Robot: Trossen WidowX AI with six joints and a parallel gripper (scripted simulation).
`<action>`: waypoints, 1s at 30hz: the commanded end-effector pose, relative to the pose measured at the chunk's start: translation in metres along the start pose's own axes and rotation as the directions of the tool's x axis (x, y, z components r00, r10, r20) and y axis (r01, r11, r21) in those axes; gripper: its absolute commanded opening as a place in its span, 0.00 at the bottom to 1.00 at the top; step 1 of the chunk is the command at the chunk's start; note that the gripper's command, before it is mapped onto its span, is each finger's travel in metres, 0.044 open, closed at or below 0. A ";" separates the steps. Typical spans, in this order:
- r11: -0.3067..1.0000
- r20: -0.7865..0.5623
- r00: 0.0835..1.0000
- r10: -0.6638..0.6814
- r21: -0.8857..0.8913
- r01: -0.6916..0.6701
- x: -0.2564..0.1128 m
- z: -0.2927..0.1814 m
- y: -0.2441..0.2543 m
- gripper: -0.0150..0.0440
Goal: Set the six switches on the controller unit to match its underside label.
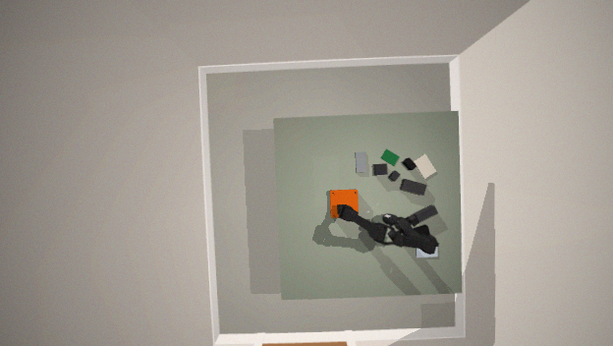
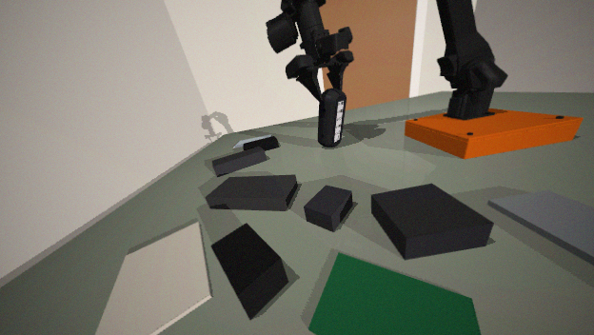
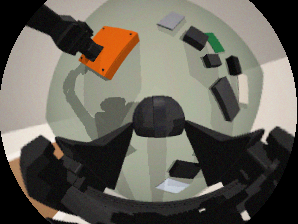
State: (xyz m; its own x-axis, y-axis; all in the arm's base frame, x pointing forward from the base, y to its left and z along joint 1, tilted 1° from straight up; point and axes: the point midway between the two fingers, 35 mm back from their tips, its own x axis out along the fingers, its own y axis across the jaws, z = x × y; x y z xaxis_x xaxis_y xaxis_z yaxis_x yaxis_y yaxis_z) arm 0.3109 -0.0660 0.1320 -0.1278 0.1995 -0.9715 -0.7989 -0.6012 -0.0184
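The dark controller unit [image 2: 326,119] [image 3: 159,112] is held on end between the fingers of my gripper [image 2: 331,96] [image 3: 158,124], which is shut on it. In the exterior view it stands nearly upright, its long side vertical and its lower end near the bench; whether it touches cannot be told. A white label strip [image 2: 339,121] with a column of small squares runs down its right side there; which squares are filled is too small to read. In the wrist view only the unit's rounded dark end shows. The switches are not readable in any view.
The orange base plate [image 1: 344,197] [image 2: 514,130] [image 3: 120,50] is under the arm's base. Loose parts include a long dark block [image 1: 413,187] [image 2: 252,192] [image 3: 225,99], a green plate [image 1: 390,157] [image 2: 395,295], a cream plate [image 1: 425,166] [image 2: 162,276] and a pale blue plate [image 1: 427,254] [image 3: 172,186].
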 end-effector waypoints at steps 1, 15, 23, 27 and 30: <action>1.000 -0.026 1.000 0.000 -0.004 0.000 -0.002 -0.008 -0.001 0.82; 1.000 -0.060 0.998 0.000 -0.004 0.000 -0.005 -0.018 -0.001 0.82; 1.000 -0.080 0.997 0.000 -0.004 0.000 -0.006 -0.024 -0.001 0.82; 1.000 -0.090 0.996 0.000 -0.004 0.000 -0.007 -0.027 -0.001 0.82; 1.000 -0.097 0.995 0.000 -0.004 0.000 -0.007 -0.029 -0.001 0.82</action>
State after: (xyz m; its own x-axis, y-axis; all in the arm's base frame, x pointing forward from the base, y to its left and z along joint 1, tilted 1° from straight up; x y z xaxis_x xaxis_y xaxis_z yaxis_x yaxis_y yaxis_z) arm 0.3259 -0.0851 0.1342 -0.0766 0.1396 -0.9872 -0.7990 -0.6009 -0.0229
